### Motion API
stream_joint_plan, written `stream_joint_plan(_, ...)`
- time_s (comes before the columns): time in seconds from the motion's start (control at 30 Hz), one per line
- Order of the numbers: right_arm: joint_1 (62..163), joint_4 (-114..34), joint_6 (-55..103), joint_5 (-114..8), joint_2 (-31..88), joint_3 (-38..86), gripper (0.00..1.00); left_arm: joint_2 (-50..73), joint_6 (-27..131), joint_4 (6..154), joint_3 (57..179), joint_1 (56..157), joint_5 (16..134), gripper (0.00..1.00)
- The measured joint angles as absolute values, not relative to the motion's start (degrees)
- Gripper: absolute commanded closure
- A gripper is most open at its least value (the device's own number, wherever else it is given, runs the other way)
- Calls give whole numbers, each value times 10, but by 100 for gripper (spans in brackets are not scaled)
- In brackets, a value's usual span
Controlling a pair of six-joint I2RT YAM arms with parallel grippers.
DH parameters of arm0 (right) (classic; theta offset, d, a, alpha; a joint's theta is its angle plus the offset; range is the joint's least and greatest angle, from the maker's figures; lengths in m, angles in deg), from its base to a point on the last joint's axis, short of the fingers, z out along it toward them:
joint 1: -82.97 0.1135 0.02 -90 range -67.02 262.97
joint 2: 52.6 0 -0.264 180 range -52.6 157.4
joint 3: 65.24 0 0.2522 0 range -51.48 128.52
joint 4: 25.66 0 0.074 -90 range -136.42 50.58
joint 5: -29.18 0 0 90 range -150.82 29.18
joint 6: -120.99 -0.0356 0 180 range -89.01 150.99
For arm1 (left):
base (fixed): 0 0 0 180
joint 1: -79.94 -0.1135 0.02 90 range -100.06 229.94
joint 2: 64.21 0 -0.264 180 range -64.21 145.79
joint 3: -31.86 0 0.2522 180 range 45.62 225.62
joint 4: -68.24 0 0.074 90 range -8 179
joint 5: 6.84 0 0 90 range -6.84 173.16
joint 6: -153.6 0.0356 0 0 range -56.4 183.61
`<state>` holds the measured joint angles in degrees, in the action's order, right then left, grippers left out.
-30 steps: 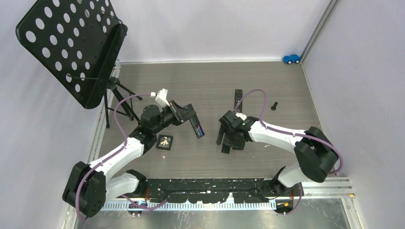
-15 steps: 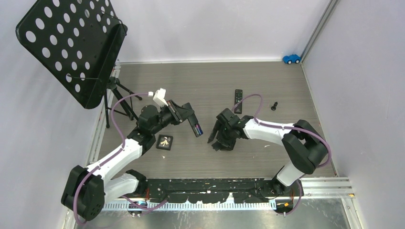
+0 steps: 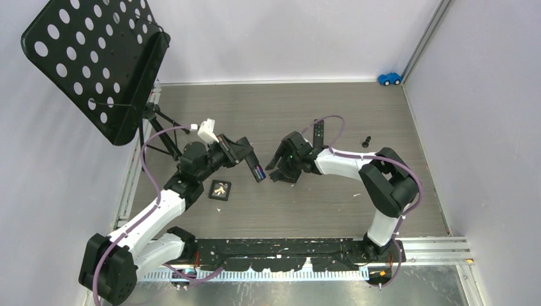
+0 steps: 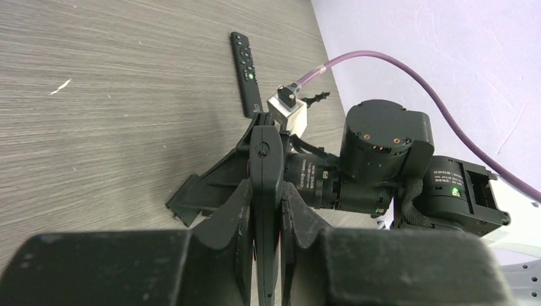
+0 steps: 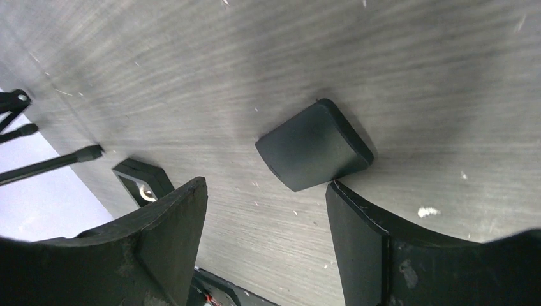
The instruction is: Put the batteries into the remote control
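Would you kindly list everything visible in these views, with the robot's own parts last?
music stand: one, black, perforated, far left.
toy car: one, blue, far right corner.
held remote: one, black, gripped by the left fingers, off the table.
batteries: count unclear, coloured glimpse in the held remote.
second remote: one, black, lying beyond the right arm.
cover plate: one, black, on the table between the right fingers.
small tray: one, black, pale contents, beside the left arm.
small piece: one, black, right of the second remote.
arms: two, white and black; left fingers shut, right fingers open.
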<state>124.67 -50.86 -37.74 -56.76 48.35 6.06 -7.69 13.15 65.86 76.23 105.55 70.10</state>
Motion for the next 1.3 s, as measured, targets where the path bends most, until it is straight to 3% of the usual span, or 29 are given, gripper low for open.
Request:
stream_joint_plan(0.1,1235,-475,-360,-559,481,61,32,-97,135,676,762,1053,717,100)
stream_joint_plan(0.27,1220,-447,-276,-526,439,60,23,-118,144,706,763,1051,739,100)
stream_joint_plan(0.33,1219,-456,-210,-525,411,64,25,-125,146,722,764,1050,750,100)
stream_joint_plan(0.4,1219,-490,-138,-535,400,87,36,-132,146,738,764,1050,762,100)
stream_joint_plan(0.5,1218,-547,-51,-562,424,150,65,-136,146,755,764,1050,772,100)
stream_joint_plan(0.57,1218,-585,-5,-574,464,206,72,-137,146,763,764,1049,775,100)
stream_joint_plan(0.93,1215,-723,88,-592,652,333,78,-134,146,776,775,1049,775,100)
stream_joint_plan(1.3,1214,-788,110,-557,655,343,79,-129,146,776,775,1049,771,100)
